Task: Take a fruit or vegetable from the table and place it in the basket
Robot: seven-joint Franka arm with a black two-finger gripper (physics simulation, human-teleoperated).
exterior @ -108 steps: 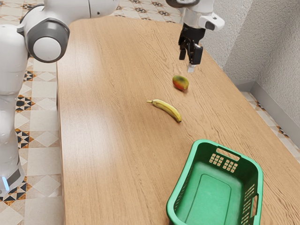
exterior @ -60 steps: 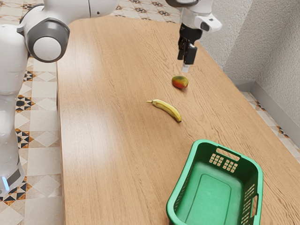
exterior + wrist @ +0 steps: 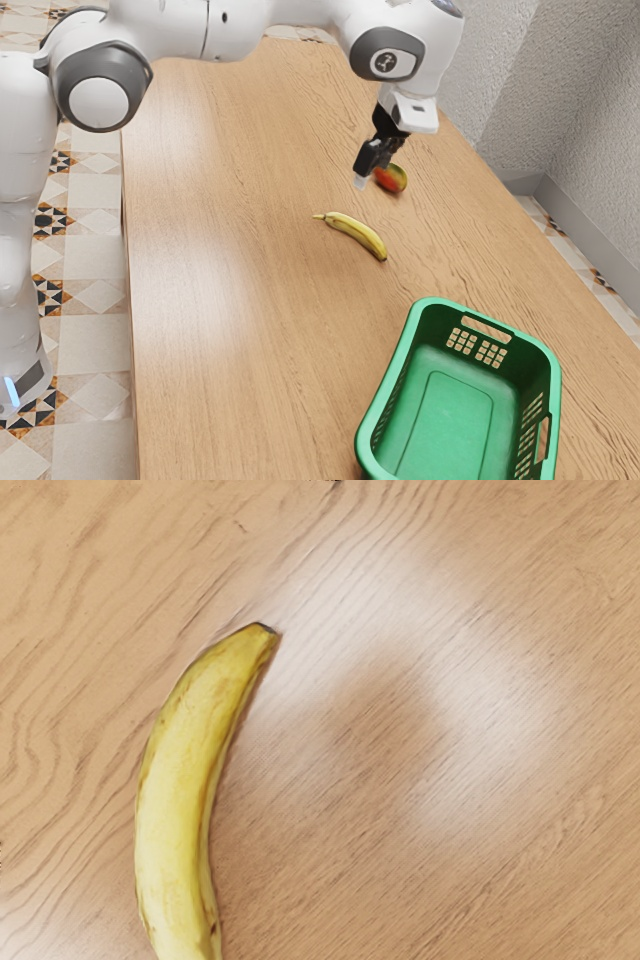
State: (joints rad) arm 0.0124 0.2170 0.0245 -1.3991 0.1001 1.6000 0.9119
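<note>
Above the far part of the table, toward the exterior view's upper right, I have the gripper tipped downward at the end of the arm. From here I can't tell whether it is open or closed. The banana lies on the wood, apart from the gripper and between it and the basket. The mango is on the table too, partly behind the gripper in the exterior view; whether the two touch, I can't make out.

My wrist view looks down on the banana, its dark-tipped end and curved yellow body lying along the grain, with a soft shadow and a pale sheen on the wood beside it. Both fruits are outside the basket, which is green, upright and well apart from the gripper, toward the exterior view's lower right. One of its handle slots is on the side facing the banana.
</note>
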